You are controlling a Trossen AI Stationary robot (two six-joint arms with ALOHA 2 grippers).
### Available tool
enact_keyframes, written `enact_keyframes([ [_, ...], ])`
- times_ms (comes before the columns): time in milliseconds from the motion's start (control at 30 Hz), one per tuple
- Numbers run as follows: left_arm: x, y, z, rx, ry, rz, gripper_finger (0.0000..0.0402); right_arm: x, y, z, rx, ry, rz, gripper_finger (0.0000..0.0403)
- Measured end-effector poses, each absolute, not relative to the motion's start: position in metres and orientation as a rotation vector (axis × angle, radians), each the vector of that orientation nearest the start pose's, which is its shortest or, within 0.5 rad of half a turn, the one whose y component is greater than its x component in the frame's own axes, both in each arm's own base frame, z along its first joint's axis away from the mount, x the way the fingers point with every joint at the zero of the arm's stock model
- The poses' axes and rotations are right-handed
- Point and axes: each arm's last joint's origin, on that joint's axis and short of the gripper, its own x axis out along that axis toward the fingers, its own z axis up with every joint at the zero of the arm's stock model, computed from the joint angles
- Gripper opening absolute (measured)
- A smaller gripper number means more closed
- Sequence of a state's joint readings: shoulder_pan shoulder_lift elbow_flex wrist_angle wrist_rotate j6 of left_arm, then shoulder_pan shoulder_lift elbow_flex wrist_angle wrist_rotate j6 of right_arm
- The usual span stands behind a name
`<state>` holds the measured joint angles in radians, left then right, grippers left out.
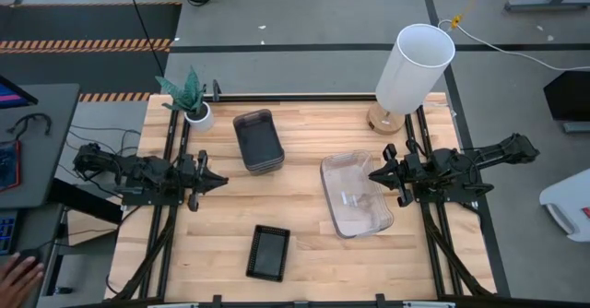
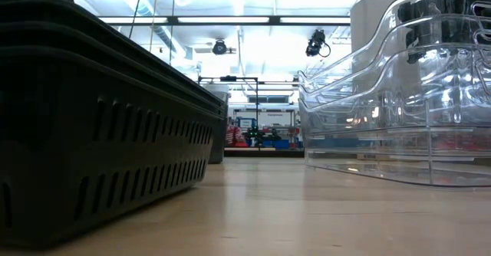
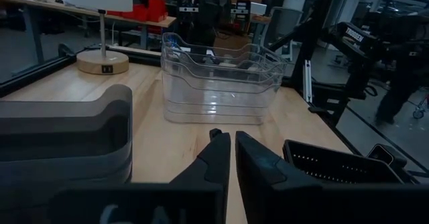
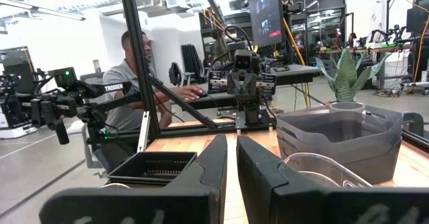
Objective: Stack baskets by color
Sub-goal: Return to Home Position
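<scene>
Three stacks of baskets rest by their bottoms on the wooden table. The smoky-grey stack [image 1: 258, 140] [image 3: 67, 137] [image 4: 342, 140] is at the far middle. The clear stack [image 1: 355, 194] [image 3: 218, 83] [image 2: 399, 95] stands right of centre. The black mesh stack [image 1: 268, 252] [image 2: 100, 133] [image 4: 154, 165] lies near the front edge. My left gripper [image 1: 218, 181] [image 3: 230, 135] hovers level at the table's left side, its fingers nearly together and holding nothing. My right gripper [image 1: 373, 174] [image 4: 232, 140] hovers level above the clear stack's right rim, also nearly shut and holding nothing.
A tall white cylinder lamp [image 1: 415, 68] on a wooden base [image 3: 102, 62] stands at the far right. A small potted plant [image 1: 192, 100] [image 4: 345, 80] is at the far left. A person [image 4: 131, 83] sits beyond the table's left side. Bare wood lies between the stacks.
</scene>
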<state>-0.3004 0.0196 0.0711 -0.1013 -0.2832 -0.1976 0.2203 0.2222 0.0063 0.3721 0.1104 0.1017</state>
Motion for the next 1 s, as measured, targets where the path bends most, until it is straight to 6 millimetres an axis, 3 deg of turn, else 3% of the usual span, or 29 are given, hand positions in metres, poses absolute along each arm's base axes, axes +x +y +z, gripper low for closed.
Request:
enact_keyframes([
  [1000,0.0913,-0.0198,0.1765,-0.183,0.049,-0.013,0.0024,0.1080,0.0209,0.1828,0.127,-0.148,0.117,0.0041],
])
